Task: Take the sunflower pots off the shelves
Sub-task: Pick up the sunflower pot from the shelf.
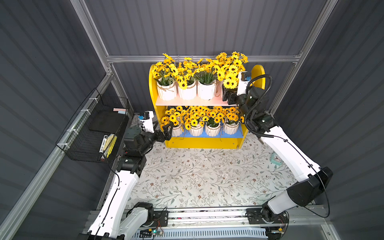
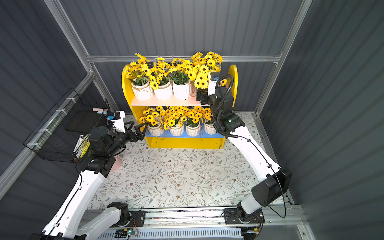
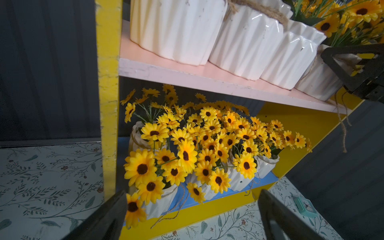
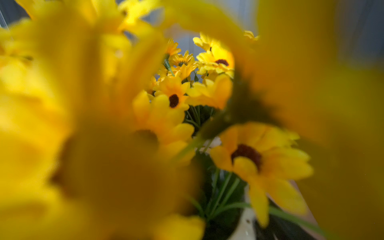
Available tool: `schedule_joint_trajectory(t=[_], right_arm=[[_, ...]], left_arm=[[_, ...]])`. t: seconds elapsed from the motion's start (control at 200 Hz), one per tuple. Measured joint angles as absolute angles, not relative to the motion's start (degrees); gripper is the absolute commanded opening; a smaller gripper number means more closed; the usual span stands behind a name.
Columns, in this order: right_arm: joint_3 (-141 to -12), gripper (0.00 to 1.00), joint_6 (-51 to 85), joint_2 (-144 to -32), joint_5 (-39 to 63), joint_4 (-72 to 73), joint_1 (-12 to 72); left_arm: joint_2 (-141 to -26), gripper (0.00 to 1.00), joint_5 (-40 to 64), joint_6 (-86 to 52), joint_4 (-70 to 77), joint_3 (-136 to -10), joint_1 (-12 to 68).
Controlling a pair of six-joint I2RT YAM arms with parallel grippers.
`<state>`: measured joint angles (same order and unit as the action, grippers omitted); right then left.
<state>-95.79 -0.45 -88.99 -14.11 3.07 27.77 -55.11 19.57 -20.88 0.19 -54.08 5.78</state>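
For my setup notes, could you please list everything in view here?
sunflower pots: eight, white, yellow blooms, four per board
shelves: one, yellow, pink and blue boards, centre back
tablecloth: one, floral, under shelves
wire basket: one, black, left wall
marker: one, white, in basket
teal item: one, small, right of shelves
left gripper: one, black, open, facing lower left-end pot
right gripper: one, black, at upper right-end pot, grip unclear

Looked like a robotics lab booth: walled with grey corrugated panels [image 1: 187, 27], framed in aluminium extrusion [image 1: 128, 58], floored with a floral-print mat [image 1: 207, 176], fitted with two white robot arms [image 1: 122, 187] on a slotted base rail [image 1: 207, 216].
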Motion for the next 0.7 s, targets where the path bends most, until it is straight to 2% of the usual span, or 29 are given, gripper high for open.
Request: schedule_joint_trajectory(t=[0.06,0.7], right_arm=[[-95.79,0.00,-0.49,-88.95,-14.13,3.05,27.79],[-94.28,0.00,-1.58,-87.44,-13.23,3.51,27.73]], left_arm=[[-55.11,0.99,19.55,-20.88,0.19,-54.08,5.78],[-55.11,0.99,19.59,-20.88,0.21,-54.08,5.78]])
